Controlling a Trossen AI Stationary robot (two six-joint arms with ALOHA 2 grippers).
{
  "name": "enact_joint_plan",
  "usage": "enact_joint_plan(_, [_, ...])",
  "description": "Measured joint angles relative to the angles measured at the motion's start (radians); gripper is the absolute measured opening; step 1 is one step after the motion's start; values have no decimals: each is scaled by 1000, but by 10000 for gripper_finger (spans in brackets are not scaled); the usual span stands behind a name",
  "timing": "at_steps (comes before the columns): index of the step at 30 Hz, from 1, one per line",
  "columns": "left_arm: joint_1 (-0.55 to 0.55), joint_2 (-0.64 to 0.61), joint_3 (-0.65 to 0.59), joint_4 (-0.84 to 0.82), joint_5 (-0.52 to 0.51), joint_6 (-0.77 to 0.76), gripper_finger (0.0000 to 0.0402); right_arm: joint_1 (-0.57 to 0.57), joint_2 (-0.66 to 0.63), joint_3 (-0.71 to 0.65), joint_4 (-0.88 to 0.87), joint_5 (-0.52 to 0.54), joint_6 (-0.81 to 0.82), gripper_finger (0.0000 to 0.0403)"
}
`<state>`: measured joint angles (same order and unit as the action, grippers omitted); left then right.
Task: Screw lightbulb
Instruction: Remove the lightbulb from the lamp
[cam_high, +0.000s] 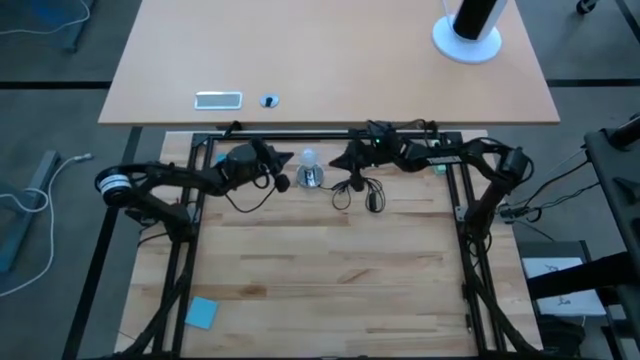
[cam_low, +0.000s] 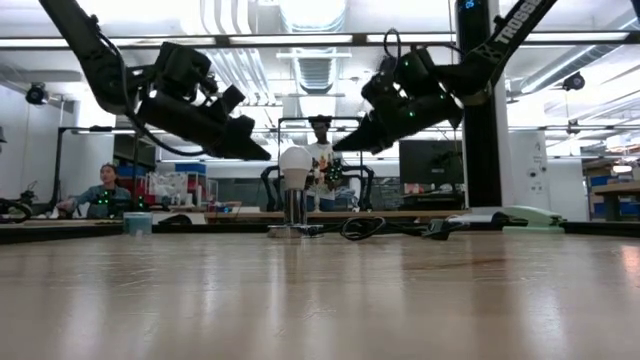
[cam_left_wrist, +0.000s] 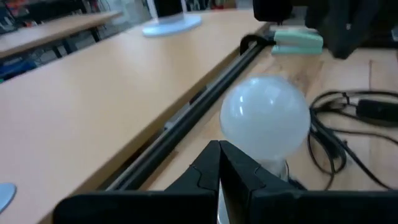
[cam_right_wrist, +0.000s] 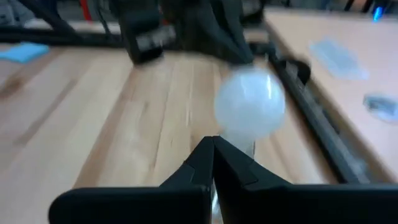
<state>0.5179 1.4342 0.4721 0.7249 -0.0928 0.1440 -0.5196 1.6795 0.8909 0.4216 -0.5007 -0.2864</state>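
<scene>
Near the upper middle of the high view, the lightbulb (cam_high: 309, 159) stands upright on the tabletop (cam_high: 330, 280) between my left fingers (cam_high: 283, 160) and right fingers (cam_high: 338, 160), both closed and empty.

- High view: overhead, facing straight down on the whole table (cam_high: 330, 290) and both arms, far off.
- Low view: at tabletop height, facing level across the boards into the room.
- Left wrist view: close behind closed fingers (cam_left_wrist: 219, 168), the bulb (cam_left_wrist: 265, 116) just beyond their tips.
- Right wrist view: the same from the opposite side.
- All four views share the bulb.
</scene>
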Motion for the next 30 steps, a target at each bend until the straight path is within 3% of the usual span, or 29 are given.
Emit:
enact_joint_plan(6, [0, 89, 10, 121, -2, 0, 0, 31, 41, -2, 69, -7, -1, 2])
enact_joint_plan(16, [0, 164, 77, 128, -2, 0, 0, 42, 60, 7, 155, 0, -7, 2])
enact_joint_plan(30, [-2, 170, 76, 119, -2, -26, 0, 43, 210, 65, 255, 25, 69, 2])
